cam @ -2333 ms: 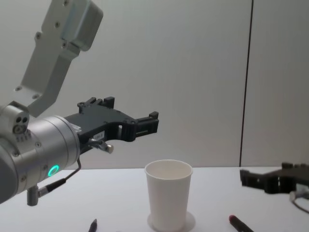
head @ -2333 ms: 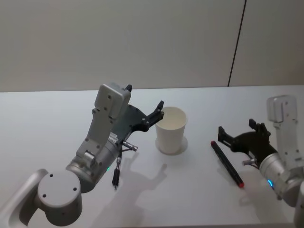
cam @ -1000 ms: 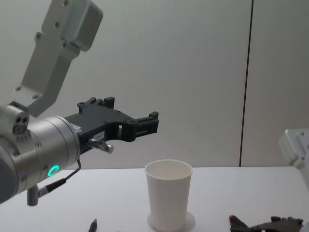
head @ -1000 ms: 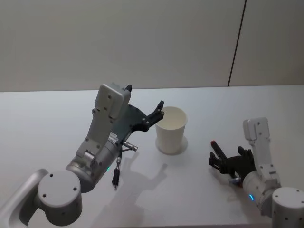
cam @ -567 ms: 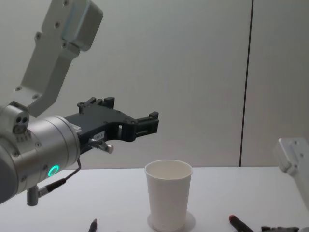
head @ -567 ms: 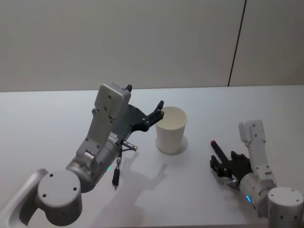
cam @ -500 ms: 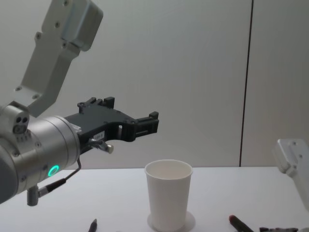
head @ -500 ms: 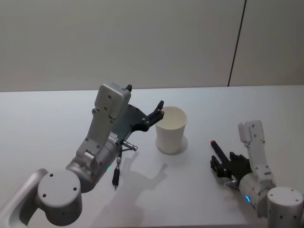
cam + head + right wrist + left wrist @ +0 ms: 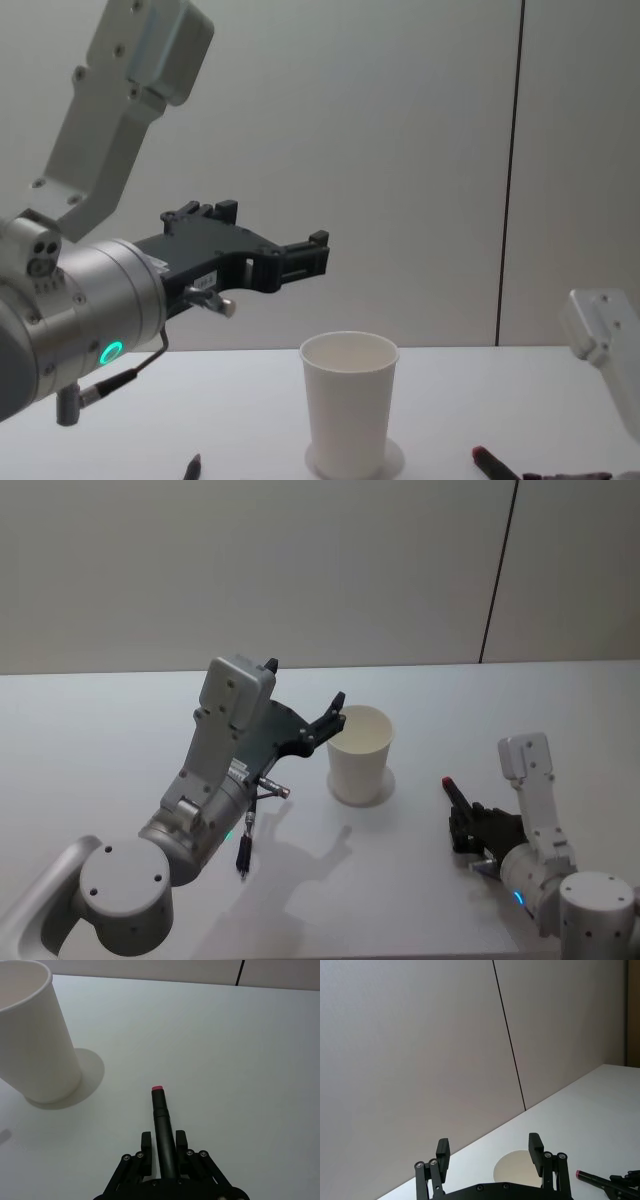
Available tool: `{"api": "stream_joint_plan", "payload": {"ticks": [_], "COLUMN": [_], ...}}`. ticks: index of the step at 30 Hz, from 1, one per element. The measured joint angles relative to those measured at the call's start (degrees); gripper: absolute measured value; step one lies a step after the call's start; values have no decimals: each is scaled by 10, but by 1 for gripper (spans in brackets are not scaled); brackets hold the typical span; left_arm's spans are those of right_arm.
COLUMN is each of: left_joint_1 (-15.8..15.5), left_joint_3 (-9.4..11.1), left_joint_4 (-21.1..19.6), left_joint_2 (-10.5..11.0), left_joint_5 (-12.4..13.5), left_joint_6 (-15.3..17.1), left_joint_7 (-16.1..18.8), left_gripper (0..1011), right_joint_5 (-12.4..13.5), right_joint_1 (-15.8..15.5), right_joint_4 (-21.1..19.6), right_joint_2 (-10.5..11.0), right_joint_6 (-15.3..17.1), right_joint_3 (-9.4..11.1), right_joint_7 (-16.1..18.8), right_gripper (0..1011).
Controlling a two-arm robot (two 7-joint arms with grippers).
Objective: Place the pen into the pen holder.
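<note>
The pen (image 9: 161, 1115) is black with a red tip and lies flat on the white table, to the right of the pen holder. My right gripper (image 9: 163, 1142) sits low over the pen's rear half, its fingers (image 9: 145, 1141) closing on both sides of the barrel. From the head camera, the right gripper (image 9: 472, 827) covers most of the pen (image 9: 450, 785). The pen holder (image 9: 360, 754) is a white paper cup, upright and empty (image 9: 350, 404). My left gripper (image 9: 334, 718) hangs open in the air just left of the cup's rim (image 9: 489, 1152).
A thin dark stick-like object (image 9: 243, 852) lies on the table under my left arm. The white table (image 9: 100, 740) stretches back to a grey wall with a dark vertical seam (image 9: 510, 170).
My right gripper swung over the pen, lowered onto it, and its fingers closed in on the barrel. The left arm and the cup have not moved.
</note>
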Motion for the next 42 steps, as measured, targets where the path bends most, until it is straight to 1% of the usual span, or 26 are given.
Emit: {"api": "stream_joint_plan", "payload": {"ticks": [7, 11, 18, 21, 24, 33, 42], "left_joint_1": [0, 0, 0, 0, 0, 0, 0], "left_joint_3": [0, 0, 0, 0, 0, 0, 0], "left_joint_4": [0, 0, 0, 0, 0, 0, 0], "left_joint_2": [0, 0, 0, 0, 0, 0, 0], "left_joint_5": [0, 0, 0, 0, 0, 0, 0], "left_joint_6": [0, 0, 0, 0, 0, 0, 0], "left_joint_7": [0, 0, 0, 0, 0, 0, 0], "left_gripper": [1000, 1000, 1000, 1000, 1000, 999, 1000], "right_joint_5": [-2, -3, -4, -5, -5, -6, -2], "right_joint_1": [-1, -4, -8, -11, -12, -18, -20], "right_joint_4": [-2, -11, -31, -48, -58, -91, -106], "right_joint_2": [0, 1, 4, 6, 8, 14, 18], "right_joint_6": [-4, -15, -37, -53, -63, -115, -187], "right_joint_3": [0, 1, 4, 6, 8, 12, 17], "right_joint_7": [2, 5, 7, 9, 11, 20, 46], "right_gripper": [245, 181, 179, 179, 179, 178, 178]}}
